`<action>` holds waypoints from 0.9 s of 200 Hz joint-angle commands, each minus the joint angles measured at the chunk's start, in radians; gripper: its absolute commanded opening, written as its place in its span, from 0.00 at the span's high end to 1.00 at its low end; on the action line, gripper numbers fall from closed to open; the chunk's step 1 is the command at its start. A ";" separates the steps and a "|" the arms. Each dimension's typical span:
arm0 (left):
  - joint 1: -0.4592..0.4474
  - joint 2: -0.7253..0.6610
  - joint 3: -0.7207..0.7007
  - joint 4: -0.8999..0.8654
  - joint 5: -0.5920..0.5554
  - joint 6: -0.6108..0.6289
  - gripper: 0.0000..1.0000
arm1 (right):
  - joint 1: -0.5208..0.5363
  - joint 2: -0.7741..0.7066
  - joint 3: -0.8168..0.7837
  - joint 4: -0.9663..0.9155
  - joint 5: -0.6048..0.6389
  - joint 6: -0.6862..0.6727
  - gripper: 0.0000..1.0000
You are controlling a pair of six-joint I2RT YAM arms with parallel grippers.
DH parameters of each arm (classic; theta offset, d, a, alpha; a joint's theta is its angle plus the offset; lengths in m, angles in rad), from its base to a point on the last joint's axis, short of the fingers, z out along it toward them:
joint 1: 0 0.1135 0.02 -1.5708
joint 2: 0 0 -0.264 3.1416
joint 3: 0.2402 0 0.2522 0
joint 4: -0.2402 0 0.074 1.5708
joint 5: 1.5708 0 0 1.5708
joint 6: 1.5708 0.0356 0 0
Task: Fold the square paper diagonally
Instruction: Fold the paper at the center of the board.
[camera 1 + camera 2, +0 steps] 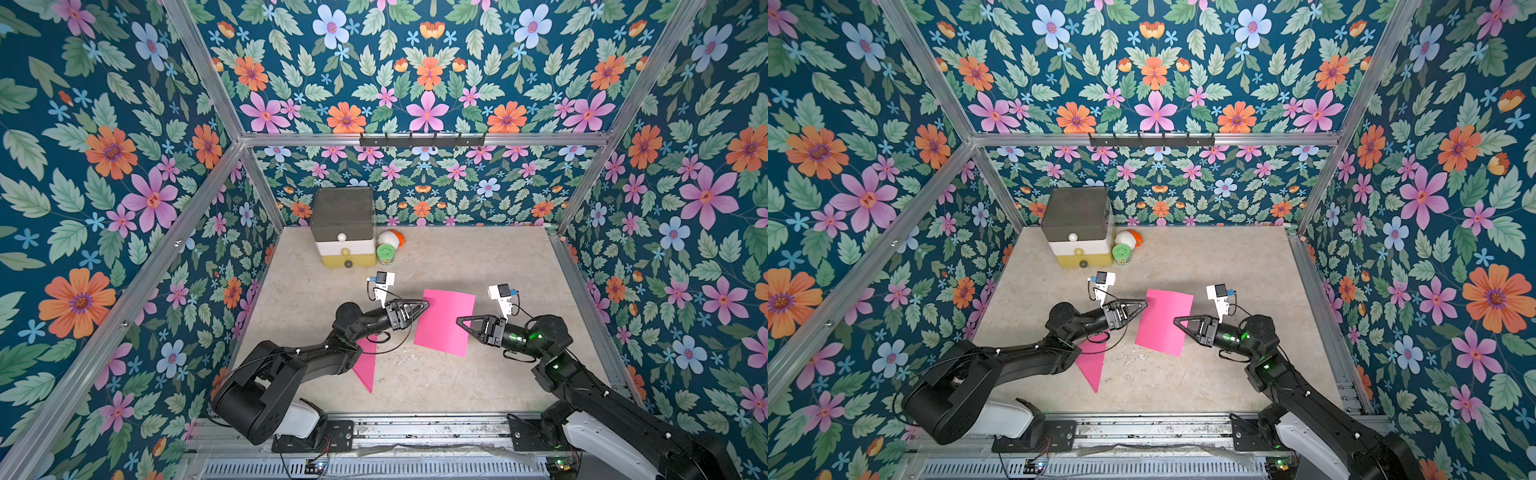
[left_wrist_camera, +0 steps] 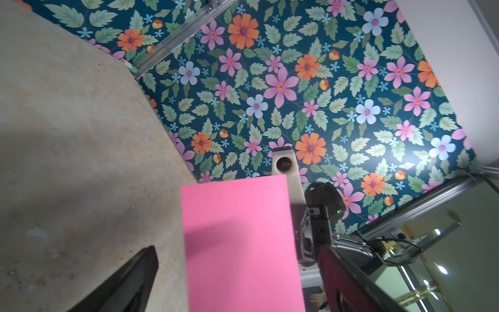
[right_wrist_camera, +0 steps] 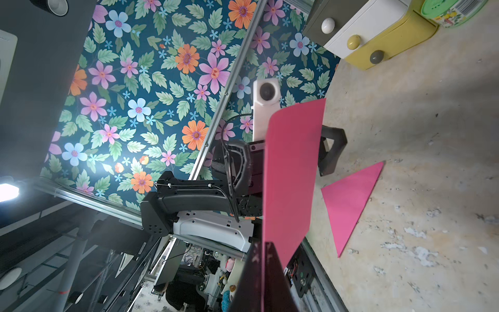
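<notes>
The square paper (image 1: 440,332) (image 1: 1160,328) is a pink sheet held off the table, slightly curved, in both top views. My right gripper (image 1: 459,320) (image 1: 1176,320) is shut on its right edge; in the right wrist view the jaws (image 3: 263,245) pinch the sheet (image 3: 291,167). My left gripper (image 1: 426,305) (image 1: 1144,304) is at the sheet's left edge with its jaws wide open. In the left wrist view the sheet (image 2: 240,210) runs between the two fingers (image 2: 148,259) without touching either.
A pink paper triangle (image 1: 365,368) (image 3: 348,200) lies flat on the table, partly under the left arm. At the back left stand a small drawer unit (image 1: 343,226), a green tin (image 1: 385,253) and a white-and-orange object (image 1: 391,239).
</notes>
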 commanded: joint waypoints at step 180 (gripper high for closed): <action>-0.036 -0.101 0.083 -0.419 -0.110 0.216 1.00 | 0.070 -0.054 -0.040 -0.206 0.139 -0.101 0.54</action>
